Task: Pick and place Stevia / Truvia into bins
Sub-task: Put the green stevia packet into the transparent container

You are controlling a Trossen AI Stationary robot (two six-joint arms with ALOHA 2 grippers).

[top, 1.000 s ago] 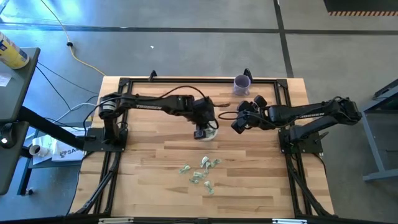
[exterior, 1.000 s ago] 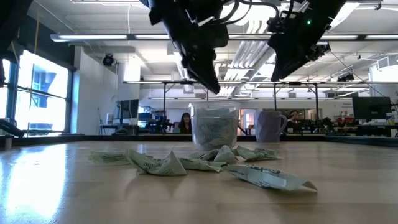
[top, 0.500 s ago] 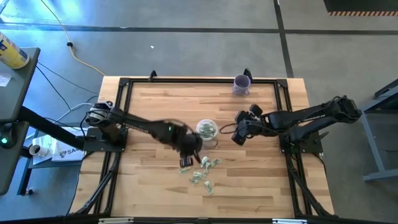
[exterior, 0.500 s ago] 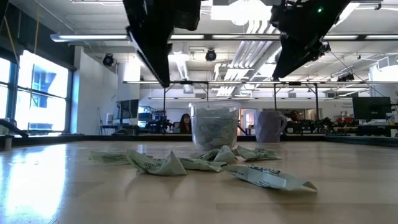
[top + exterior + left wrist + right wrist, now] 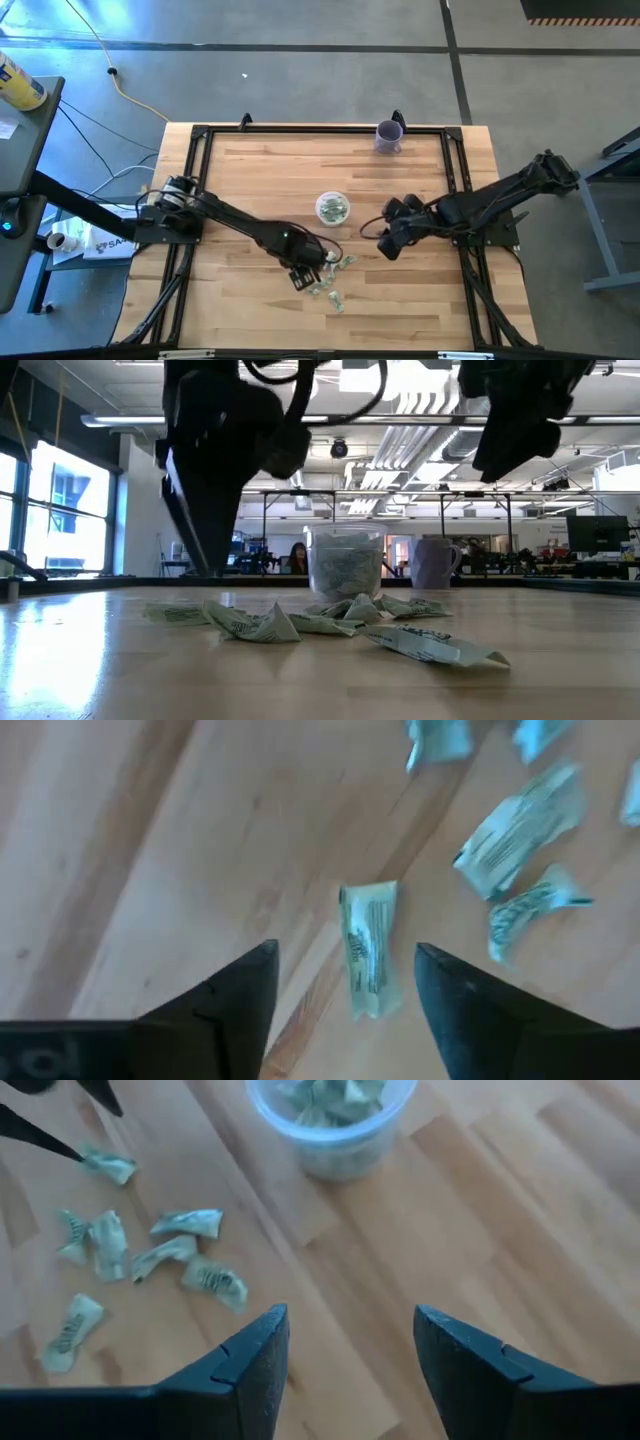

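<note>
The wooden tabletop (image 5: 240, 200) carries a loose scatter of Stevia packets (image 5: 328, 283) near its front centre, with the clear cup (image 5: 333, 207) just behind them, already part filled. The left claw (image 5: 340, 982) hangs spread over 1 packet (image 5: 368, 950), apparently lined up to pinch it. The right claw (image 5: 350, 1342), spread and empty, waits right of the cup. The left fingertips are in view.

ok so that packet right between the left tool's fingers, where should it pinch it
Probably across the narrow width at the middle of the packet, coming straight down from above. It lies flat on the table, lengthwise between the open fingers of the left tool and apart from the other packets, so closing should pinch its long edges.
</note>
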